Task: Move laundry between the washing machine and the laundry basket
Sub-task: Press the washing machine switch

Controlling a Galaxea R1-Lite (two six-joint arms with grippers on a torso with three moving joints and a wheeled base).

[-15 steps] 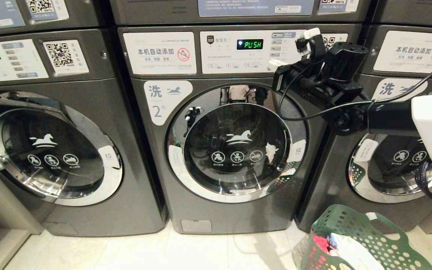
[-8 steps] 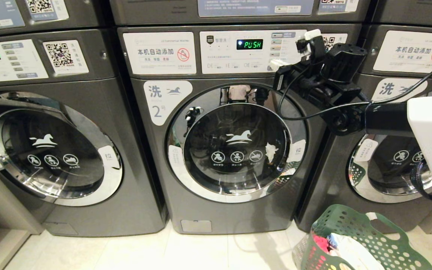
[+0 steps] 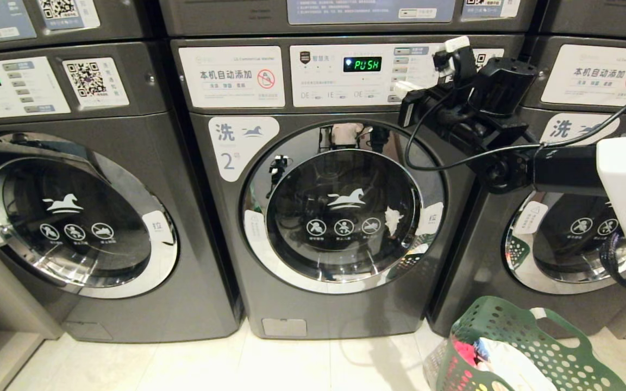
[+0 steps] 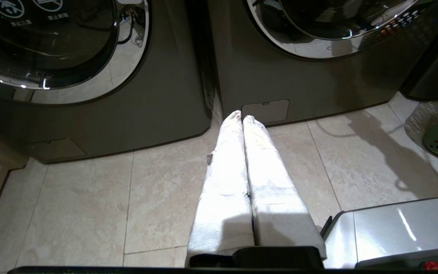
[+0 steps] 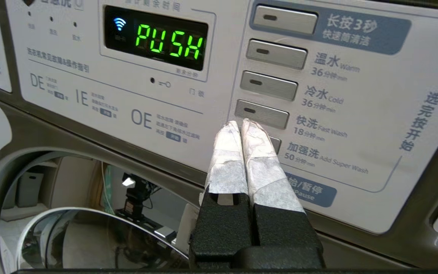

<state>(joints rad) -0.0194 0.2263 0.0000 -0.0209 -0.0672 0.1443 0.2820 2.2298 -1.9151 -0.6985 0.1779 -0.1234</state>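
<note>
Looking from left to right, we see our left gripper (image 4: 242, 118) hanging low over the tiled floor (image 4: 82, 213), its fingers pressed together and empty, pointing toward the foot of the washing machine (image 3: 324, 217). That machine's round door (image 3: 343, 209) is shut and its display (image 3: 362, 64) reads PUSH. Our right gripper (image 5: 240, 125), fingers together and holding nothing, sits at the button column (image 5: 266, 85) of the control panel. The green laundry basket (image 3: 530, 336), holding clothes, stands on the floor to the lower right.
</note>
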